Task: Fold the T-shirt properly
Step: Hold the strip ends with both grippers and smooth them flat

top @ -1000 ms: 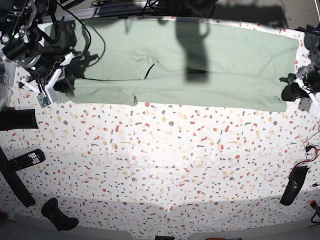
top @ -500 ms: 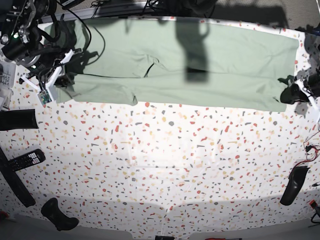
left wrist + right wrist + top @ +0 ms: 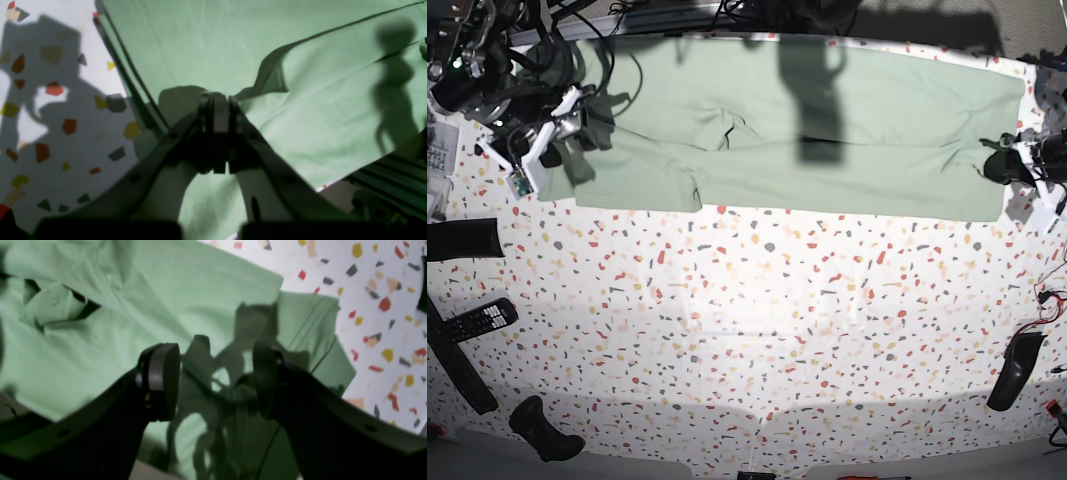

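Observation:
The pale green T-shirt (image 3: 847,140) lies folded into a long band along the table's far side, its collar opening (image 3: 727,135) left of the middle. My right gripper (image 3: 587,130) hovers over the band's left end, open. In the right wrist view its fingers (image 3: 160,383) stand wide apart above the T-shirt (image 3: 133,306), and nothing is between them. My left gripper (image 3: 999,165) is at the band's right end. In the left wrist view it (image 3: 217,100) is shut, and a ridge of T-shirt cloth (image 3: 333,100) rises to its tips.
The speckled white table (image 3: 777,330) stretches toward the near edge. A remote control (image 3: 479,320) and a black cylinder (image 3: 462,240) lie at the left. Dark objects sit at the near left (image 3: 545,428) and near right (image 3: 1015,370). Cables hang behind the far edge.
My right gripper has opened, let go of the shirt's left end and moved slightly toward the far edge. My left gripper has shifted slightly toward the far edge, still shut.

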`<move>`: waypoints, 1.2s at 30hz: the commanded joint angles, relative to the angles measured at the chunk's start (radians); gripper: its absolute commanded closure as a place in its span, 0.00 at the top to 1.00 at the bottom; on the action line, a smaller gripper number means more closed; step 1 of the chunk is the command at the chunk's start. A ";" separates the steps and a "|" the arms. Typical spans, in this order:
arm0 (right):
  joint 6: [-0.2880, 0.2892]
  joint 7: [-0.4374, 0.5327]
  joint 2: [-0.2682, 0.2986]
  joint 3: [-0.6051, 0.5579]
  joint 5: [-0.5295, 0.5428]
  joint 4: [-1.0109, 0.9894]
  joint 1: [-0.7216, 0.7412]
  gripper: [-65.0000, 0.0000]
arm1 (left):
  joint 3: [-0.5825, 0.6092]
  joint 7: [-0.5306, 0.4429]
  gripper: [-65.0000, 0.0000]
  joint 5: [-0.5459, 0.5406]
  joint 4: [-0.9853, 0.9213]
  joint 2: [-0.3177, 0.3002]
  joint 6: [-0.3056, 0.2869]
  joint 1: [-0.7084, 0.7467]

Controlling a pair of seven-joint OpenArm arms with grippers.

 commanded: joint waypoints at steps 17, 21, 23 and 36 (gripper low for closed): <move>-0.113 0.202 -0.022 0.006 -0.025 -0.237 0.220 0.52 | -0.011 -0.080 0.29 -0.021 0.016 -0.013 0.039 -0.011; -0.113 0.137 -0.022 0.006 -0.024 -0.352 0.271 0.52 | -0.011 -0.082 0.29 -0.021 0.016 0.012 0.039 -0.011; -0.113 0.142 -0.023 0.006 -0.024 -0.391 0.286 0.52 | -0.011 -0.082 0.29 -0.021 0.016 0.026 0.039 -0.011; -0.001 0.063 -0.022 0.006 -0.024 -0.500 0.310 0.38 | -0.011 -0.083 0.29 -0.021 0.016 0.061 0.039 -0.011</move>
